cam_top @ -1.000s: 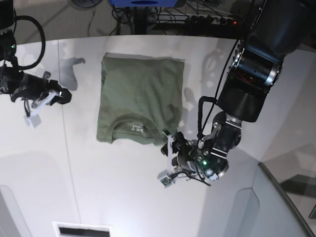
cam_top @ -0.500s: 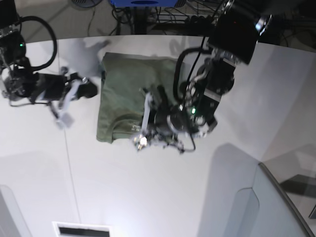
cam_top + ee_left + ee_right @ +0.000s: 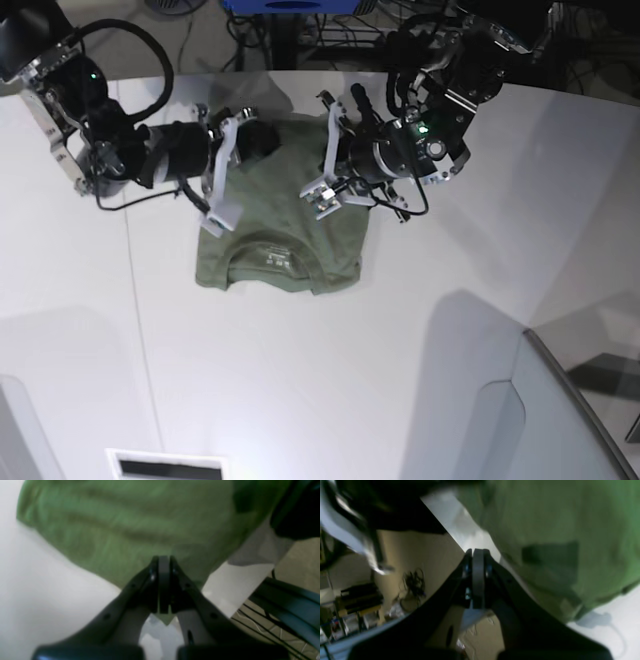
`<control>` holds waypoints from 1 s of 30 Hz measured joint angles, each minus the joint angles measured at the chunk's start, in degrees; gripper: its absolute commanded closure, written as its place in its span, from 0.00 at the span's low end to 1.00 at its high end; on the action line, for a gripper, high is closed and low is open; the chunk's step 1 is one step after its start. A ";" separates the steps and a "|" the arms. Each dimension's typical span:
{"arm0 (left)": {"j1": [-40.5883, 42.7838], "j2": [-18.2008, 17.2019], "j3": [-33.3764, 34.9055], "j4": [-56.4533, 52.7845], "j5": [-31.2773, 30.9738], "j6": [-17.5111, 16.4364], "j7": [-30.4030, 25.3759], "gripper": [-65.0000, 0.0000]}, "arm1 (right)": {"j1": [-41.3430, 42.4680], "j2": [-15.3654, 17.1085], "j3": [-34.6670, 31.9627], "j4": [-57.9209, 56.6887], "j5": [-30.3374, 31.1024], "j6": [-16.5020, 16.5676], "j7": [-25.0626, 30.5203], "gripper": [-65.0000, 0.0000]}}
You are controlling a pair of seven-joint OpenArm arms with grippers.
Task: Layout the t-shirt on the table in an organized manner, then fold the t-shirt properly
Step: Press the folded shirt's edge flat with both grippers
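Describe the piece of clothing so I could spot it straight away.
Look at the big white table. Near its far edge, between the two robot arms, lies a folded t-shirt. It is the only olive-green thing there, with a round collar and a small white neck label facing you.

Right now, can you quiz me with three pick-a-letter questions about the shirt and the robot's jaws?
1. Where is the t-shirt?
A. on the white table
B. on the floor
C. hanging from a hook

2. What colour is it?
A. red
B. olive green
C. blue

3. How do the jaws of the left gripper stand?
A. wide open
B. missing
C. shut

Answers: 1 A, it lies on the tabletop; 2 B, green cloth in every view; 3 C, the wrist view shows them pressed together.
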State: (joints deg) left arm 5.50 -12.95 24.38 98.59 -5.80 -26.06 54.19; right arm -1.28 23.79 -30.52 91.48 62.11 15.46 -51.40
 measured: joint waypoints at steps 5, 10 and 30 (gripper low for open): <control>0.20 -0.17 -0.02 0.02 0.20 0.42 -0.09 1.00 | 1.75 0.07 0.52 -2.95 0.50 0.24 -0.04 1.00; 0.31 -0.09 0.02 -4.90 0.44 0.59 -1.53 1.00 | 2.62 -1.27 0.13 -16.06 -0.11 1.31 5.22 1.00; 5.38 0.33 -11.23 7.10 -0.04 0.59 -4.50 1.00 | 0.50 3.10 0.76 -10.08 0.48 10.03 8.41 1.00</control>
State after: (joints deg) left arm 10.87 -12.62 13.15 105.69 -5.85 -25.47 49.69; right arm -0.78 26.89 -29.76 81.41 62.59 25.50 -42.98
